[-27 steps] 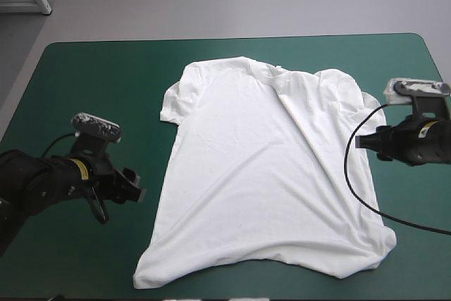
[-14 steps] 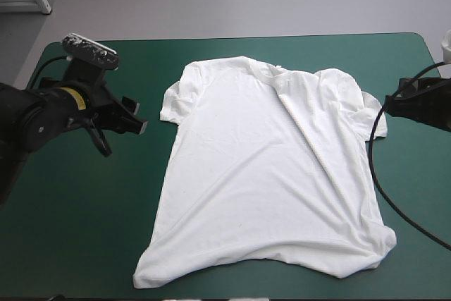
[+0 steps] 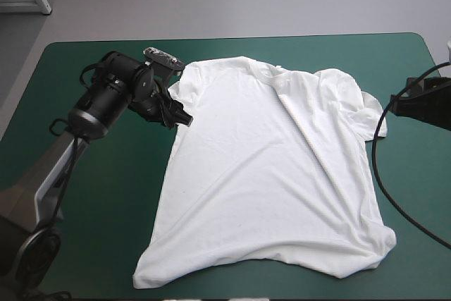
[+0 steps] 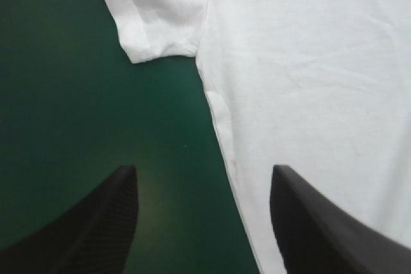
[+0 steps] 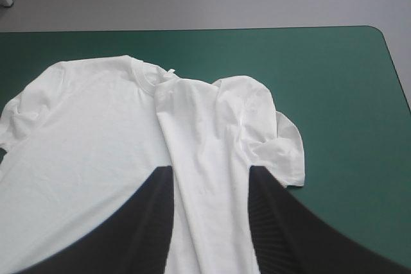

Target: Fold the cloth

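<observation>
The white T-shirt (image 3: 261,174) lies spread flat in the middle of the table, collar toward the far edge. Its right side is folded inward along a slanting crease. My left gripper (image 3: 182,118) hovers at the shirt's left armpit, just below the left sleeve (image 3: 173,100). In the left wrist view this gripper (image 4: 204,168) is open, the shirt's side edge (image 4: 221,133) runs between its fingers and the sleeve (image 4: 160,11) lies ahead. My right gripper (image 3: 398,106) hangs beside the right sleeve near the table's right edge. The right wrist view shows it (image 5: 209,171) open above the shirt (image 5: 96,126).
The teal-green cover (image 3: 84,230) shows as a wide strip left of the shirt and a narrower one on the right. The shirt's hem (image 3: 232,262) lies close to the table's near edge.
My left arm has swung from the near-left of the table toward the far side and right, up to the shirt's left sleeve. The right arm has pulled back toward the right edge.
</observation>
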You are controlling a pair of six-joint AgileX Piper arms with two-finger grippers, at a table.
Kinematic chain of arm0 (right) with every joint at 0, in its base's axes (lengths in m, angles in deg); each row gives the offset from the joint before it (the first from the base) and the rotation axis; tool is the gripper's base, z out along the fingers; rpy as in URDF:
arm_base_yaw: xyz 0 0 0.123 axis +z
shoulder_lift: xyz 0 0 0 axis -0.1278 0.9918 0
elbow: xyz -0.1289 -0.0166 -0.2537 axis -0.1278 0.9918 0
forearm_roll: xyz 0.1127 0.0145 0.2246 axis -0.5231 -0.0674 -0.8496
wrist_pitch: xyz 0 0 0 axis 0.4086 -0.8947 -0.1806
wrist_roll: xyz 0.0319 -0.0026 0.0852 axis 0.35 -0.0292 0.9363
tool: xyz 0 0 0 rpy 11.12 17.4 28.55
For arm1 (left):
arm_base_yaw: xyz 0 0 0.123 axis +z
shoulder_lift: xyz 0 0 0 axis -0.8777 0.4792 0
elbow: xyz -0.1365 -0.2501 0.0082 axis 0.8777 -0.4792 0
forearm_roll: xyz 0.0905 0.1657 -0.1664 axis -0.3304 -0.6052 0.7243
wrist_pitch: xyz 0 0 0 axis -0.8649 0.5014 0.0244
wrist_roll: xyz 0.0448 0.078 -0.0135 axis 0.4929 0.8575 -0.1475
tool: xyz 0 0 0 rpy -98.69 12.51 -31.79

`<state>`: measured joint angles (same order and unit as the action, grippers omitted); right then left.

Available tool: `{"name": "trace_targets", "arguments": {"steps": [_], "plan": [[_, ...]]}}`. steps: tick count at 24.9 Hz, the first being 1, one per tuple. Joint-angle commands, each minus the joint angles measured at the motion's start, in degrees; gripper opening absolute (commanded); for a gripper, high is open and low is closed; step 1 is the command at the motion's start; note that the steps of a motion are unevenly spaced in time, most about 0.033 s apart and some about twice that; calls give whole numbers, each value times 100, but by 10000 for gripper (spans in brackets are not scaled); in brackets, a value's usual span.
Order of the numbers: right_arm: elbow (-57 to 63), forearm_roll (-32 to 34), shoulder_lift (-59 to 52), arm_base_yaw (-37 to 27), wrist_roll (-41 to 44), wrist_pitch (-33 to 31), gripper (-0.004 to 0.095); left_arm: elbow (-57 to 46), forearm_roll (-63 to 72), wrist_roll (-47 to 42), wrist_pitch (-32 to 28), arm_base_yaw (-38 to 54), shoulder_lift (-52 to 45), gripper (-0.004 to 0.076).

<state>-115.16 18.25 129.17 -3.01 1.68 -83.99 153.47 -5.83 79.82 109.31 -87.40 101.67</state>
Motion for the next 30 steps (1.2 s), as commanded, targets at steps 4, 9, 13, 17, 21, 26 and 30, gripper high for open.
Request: {"name": "trace_targets", "arguments": {"steps": [4,9,13,17,21,26,30], "plan": [[596,495,-25,-64,-26,181,362,192,367,-74,-438,379,724,419],[1061,391,80,-64,67,181,362,192,370,-74,-590,379,1313,419],[1061,448,93,-64,81,181,362,202,505,-106,-816,379,1678,419],[1061,479,93,-64,81,181,362,202,574,-106,-863,379,1876,412],[1061,479,137,-64,81,181,362,202,631,-74,-886,379,1975,185],[1073,458,454,-64,95,181,363,202,617,-106,-922,379,1976,-4],[1073,537,1025,-64,95,194,365,202,617,-106,-964,379,1976,-4]]}}
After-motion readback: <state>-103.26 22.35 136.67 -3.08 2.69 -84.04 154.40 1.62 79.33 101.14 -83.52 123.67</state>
